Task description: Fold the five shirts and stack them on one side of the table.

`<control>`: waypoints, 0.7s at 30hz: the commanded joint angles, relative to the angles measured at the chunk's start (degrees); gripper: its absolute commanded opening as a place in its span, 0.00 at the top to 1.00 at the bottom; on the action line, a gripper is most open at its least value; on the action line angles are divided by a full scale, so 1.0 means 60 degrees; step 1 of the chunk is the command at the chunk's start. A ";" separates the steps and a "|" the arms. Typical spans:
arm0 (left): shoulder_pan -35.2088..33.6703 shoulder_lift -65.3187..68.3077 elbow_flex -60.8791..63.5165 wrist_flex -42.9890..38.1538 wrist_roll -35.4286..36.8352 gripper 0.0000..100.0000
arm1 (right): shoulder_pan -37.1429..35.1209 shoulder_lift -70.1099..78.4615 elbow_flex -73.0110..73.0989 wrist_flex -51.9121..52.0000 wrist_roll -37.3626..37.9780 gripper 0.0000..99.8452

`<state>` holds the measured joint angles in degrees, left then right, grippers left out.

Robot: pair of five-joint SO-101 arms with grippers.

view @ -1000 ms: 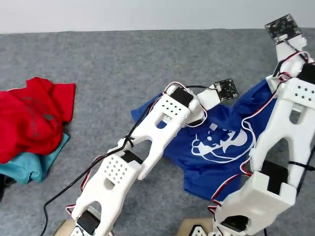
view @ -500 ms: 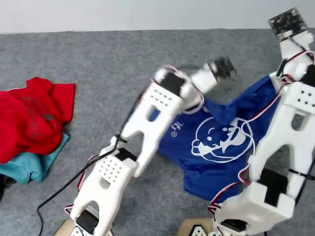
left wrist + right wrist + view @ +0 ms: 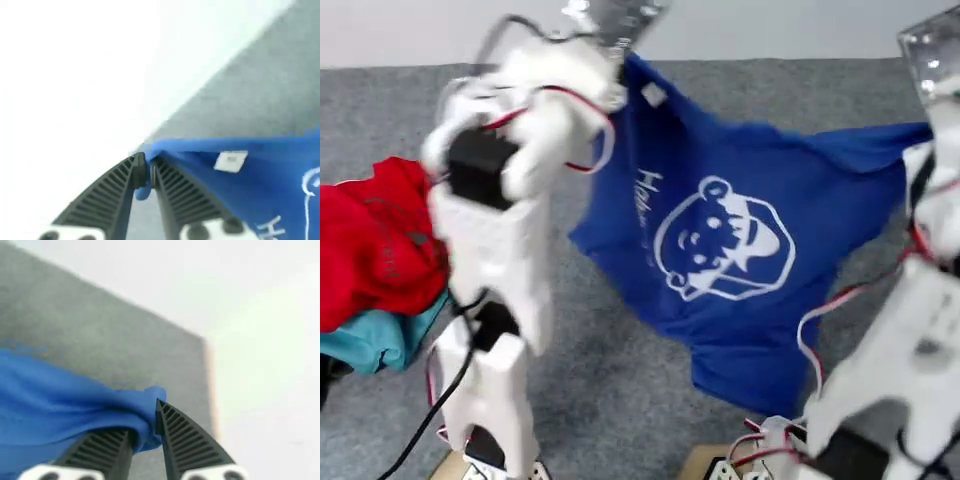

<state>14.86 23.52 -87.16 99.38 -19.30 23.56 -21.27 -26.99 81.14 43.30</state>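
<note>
Left end effector [image 3: 145, 167]: jaws closed to a thin slit on an edge of the blue shirt [image 3: 740, 250], a small fold of cloth pinched between the ribbed fingers, not far from the white label [image 3: 231, 161].

Left arm [image 3: 500, 230]: reared up tall in the high view, its upper links near the far edge of the tabletop [image 3: 610, 420] and the wrist at the very top of the frame.

Right end effector [image 3: 147, 420]: jaws drawn nearly together on a bunched corner of the same shirt, with the cloth bulging out between the finger tips.

Right arm [image 3: 910, 350]: standing along the right edge of the high view, the wrist raised to the upper corner.

Blue shirt: lifted and stretched between the two end effectors, hanging as a broad sheet with its white print [image 3: 725, 240] of a cartoon face towards the high camera. The upper edge runs from one grip across to the other. The lower hem appears to touch the tabletop near the arm bases, though the blur there makes this uncertain.

Red shirt [image 3: 375, 240]: crumpled on the left side of the tabletop, well apart from the blue one.

Teal shirt [image 3: 370, 340]: lying partly under the red shirt, showing at its near edge.

Tabletop: grey, felt-like surface.
</note>
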 commanded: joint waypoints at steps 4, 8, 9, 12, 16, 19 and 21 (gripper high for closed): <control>-0.0615 -0.2608 -0.0359 0.0190 -0.0015 0.99 | 0.0403 -0.2029 -0.0103 -0.0110 -0.0059 0.99; -0.0733 -0.3722 -0.0359 0.0190 -0.0938 0.99 | 0.0711 -0.2982 -0.0103 -0.0491 -0.0059 0.99; -0.0733 -0.4000 -0.0359 0.0190 -0.1143 0.99 | 0.0755 -0.3187 -0.0103 -0.0637 -0.0059 0.99; -0.0908 -0.4703 -0.0359 0.0190 -0.1626 0.99 | 0.0989 -0.3714 -0.0103 -0.1150 -0.0044 0.99; -0.1582 -0.5392 -0.0344 0.0190 -0.2198 1.00 | 0.1209 -0.4271 -0.0103 -0.1912 -0.0029 0.99; -0.2125 -0.5773 -0.0344 0.0190 -0.2315 1.00 | 0.1311 -0.4549 -0.0103 -0.2322 0.0220 0.99; -0.2462 -0.5978 -0.0344 0.0190 -0.2315 1.00 | 0.1311 -0.4681 -0.0103 -0.2527 0.0454 0.99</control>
<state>3.08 -10.33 -88.22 99.38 -32.57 30.51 -48.79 -27.16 68.75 44.18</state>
